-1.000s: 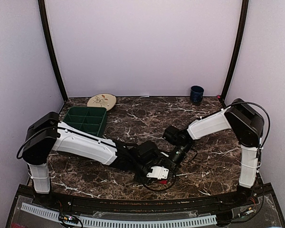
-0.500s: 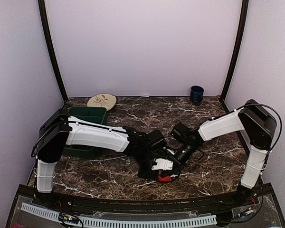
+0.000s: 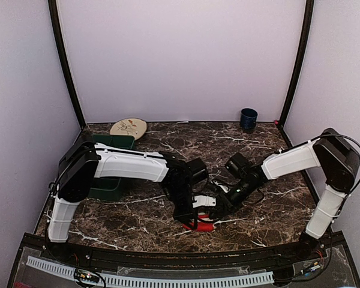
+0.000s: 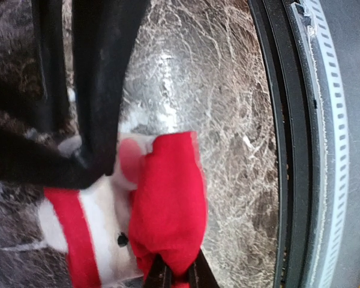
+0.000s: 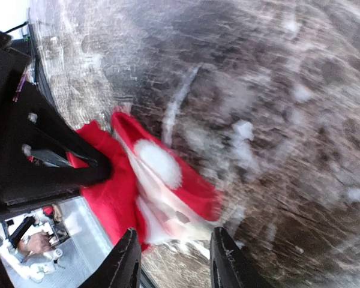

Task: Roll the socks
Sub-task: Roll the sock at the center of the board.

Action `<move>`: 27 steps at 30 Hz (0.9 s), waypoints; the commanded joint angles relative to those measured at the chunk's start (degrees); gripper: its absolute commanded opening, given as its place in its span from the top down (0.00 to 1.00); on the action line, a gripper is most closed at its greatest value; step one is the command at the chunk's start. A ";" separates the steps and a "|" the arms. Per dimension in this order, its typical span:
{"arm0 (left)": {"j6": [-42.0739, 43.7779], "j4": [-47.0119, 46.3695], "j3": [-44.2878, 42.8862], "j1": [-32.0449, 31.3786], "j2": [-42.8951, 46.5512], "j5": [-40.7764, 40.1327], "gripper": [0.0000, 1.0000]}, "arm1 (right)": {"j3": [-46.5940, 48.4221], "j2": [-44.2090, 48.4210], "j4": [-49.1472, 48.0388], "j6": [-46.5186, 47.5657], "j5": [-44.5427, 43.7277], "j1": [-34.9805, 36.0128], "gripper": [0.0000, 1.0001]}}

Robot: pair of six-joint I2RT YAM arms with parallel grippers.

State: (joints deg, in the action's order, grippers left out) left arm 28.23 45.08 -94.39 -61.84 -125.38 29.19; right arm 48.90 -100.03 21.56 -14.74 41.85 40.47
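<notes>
The red sock (image 4: 168,204) lies bunched on the marble table (image 3: 168,144), one fold pinched in the closed left gripper (image 4: 175,277), its other side just ahead of the right gripper (image 5: 177,264), which has its jaws apart. The table's near edge runs close beside the left gripper, with bare marble beyond both. From above the grippers hide most of the sock; a green tray (image 3: 110,144) and blue cup (image 3: 248,118) sit far behind.
</notes>
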 commanded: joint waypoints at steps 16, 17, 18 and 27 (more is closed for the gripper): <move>-3.33 14.25 -6.32 1.76 -8.49 9.07 0.98 | -11.69 20.38 -2.19 -9.52 -27.86 -0.61 0.62; -3.44 14.58 -6.77 1.94 -9.07 9.64 0.98 | -12.17 21.56 -2.05 -9.70 -29.10 -0.25 0.63; -3.59 14.78 -7.14 2.05 -9.60 10.13 0.98 | -12.68 22.77 -2.09 -9.71 -30.00 0.39 0.63; -4.54 15.61 -10.80 5.65 -14.95 12.82 0.99 | -13.16 29.97 -1.34 -9.43 -42.93 10.38 0.64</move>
State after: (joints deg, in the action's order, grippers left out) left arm 24.45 60.16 -104.99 -57.93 -135.96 44.86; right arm 36.34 -72.75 19.92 -23.83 6.50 47.79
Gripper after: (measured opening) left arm 0.092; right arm 0.366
